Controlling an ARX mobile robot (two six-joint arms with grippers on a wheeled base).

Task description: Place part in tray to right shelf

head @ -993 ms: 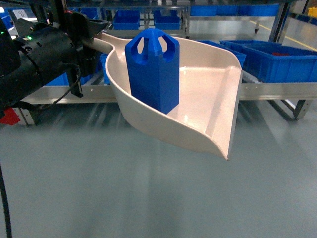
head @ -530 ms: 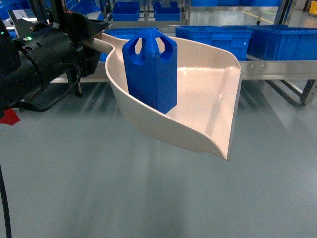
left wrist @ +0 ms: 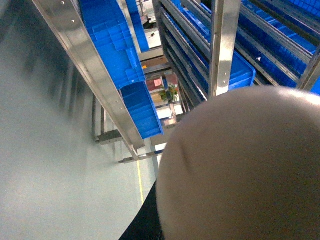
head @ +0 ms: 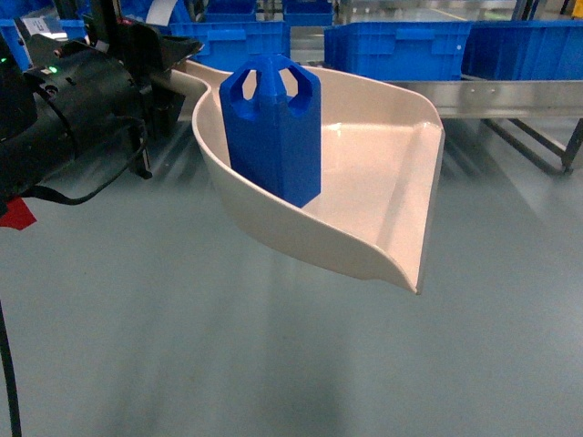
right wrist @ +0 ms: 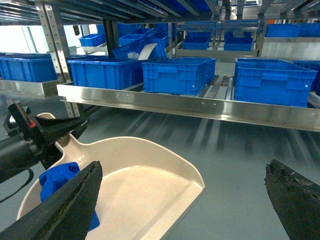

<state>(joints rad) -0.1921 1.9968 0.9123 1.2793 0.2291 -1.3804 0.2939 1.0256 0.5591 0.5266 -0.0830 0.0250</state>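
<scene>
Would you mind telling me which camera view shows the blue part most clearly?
The head view: the part stands upright and unobstructed in the tray. The right wrist view shows most of it at the lower left, and the left wrist view shows none of it.

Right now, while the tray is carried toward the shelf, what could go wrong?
The part stands upright and loose in the tray, so a jolt might tip it toward the flat open front edge. The left gripper holds only the handle, so the loaded tray may sag or twist. The shelf rail could also catch the tray rim.
</scene>
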